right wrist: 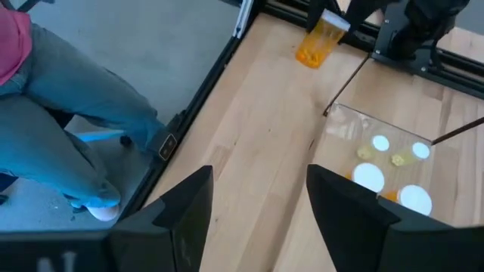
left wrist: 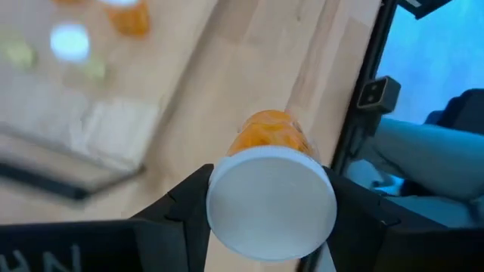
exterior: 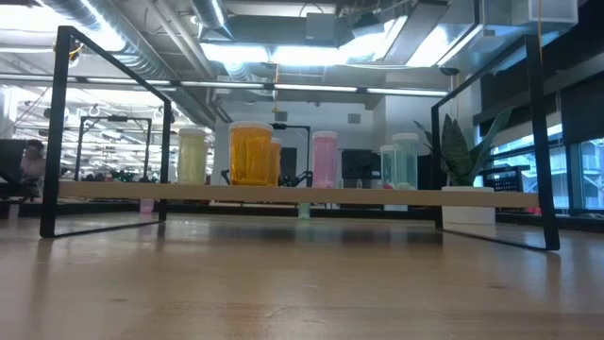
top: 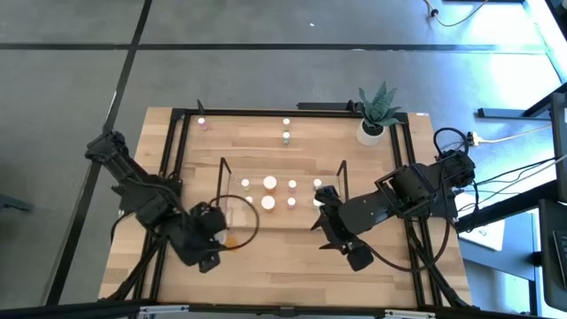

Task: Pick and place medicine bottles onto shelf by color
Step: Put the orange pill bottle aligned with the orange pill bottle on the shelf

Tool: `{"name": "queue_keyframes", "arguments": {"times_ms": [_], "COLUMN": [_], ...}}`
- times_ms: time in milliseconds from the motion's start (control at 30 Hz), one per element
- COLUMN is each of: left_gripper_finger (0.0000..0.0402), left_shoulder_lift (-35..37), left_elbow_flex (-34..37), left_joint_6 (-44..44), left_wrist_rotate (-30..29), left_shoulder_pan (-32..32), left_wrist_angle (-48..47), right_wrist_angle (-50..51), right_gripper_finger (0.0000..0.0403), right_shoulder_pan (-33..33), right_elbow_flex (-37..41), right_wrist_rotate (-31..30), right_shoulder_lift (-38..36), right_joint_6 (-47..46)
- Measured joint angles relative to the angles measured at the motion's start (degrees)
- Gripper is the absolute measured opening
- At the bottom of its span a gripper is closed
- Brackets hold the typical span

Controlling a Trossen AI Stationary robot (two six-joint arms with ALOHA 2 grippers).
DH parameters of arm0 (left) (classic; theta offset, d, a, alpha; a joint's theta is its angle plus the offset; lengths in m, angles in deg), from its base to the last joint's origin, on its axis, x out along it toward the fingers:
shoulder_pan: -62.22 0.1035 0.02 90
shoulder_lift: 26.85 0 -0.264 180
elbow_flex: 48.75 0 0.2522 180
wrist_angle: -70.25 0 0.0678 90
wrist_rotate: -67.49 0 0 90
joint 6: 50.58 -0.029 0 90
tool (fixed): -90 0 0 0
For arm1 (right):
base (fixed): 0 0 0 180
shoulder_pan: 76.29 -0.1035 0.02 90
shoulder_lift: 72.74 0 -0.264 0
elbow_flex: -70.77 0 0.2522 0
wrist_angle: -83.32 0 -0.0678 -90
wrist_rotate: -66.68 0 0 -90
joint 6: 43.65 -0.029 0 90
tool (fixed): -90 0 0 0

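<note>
Left wrist view: we see our left tool (left wrist: pixel 272 219) pinching an orange bottle (left wrist: pixel 268 136) by its white cap, w/ desk (left wrist: pixel 249 68) beneath. High view puts it just off the shelf's (top: pixel 283 190) left-front corner. Right tool (right wrist: pixel 257 204) hangs spread & empty over the desk near the shelf's right side. Other bottles (top: pixel 269 184) stand on the shelf. No labels or writing legible anywhere.
</note>
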Motion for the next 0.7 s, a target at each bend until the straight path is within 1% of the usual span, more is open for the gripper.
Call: {"name": "queue_keyframes", "arguments": {"times_ms": [167,400,467,600,700], "left_gripper_finger": [0.0184,0.0184,0.0184,0.0184,0.0185], "left_shoulder_lift": [-4.7,-12.0,-13.7,-16.6,-18.6], "left_elbow_flex": [-3.9,-8.0,-9.0,-10.1,-10.1], "left_joint_6": [-10.4,-22.3,-25.5,-30.3,-32.9], "left_wrist_rotate": [0.2,4.5,4.7,4.9,6.7], "left_shoulder_pan": [5.0,12.7,14.5,17.5,19.3], "left_wrist_angle": [-0.1,-1.1,-1.1,-0.2,0.7], "right_wrist_angle": [0.3,1.3,1.4,2.3,2.3], "right_gripper_finger": [0.0217,0.0217,0.0217,0.0217,0.0217], "right_shoulder_pan": [0.0,0.0,0.0,0.1,0.1], "right_elbow_flex": [0.0,0.0,0.0,0.0,0.0], "right_wrist_rotate": [0.0,0.0,0.0,0.0,-0.1], "right_shoulder_lift": [0.0,0.0,0.0,0.0,0.0], "right_joint_6": [-0.3,-1.7,-2.3,-3.5,-4.5]}}
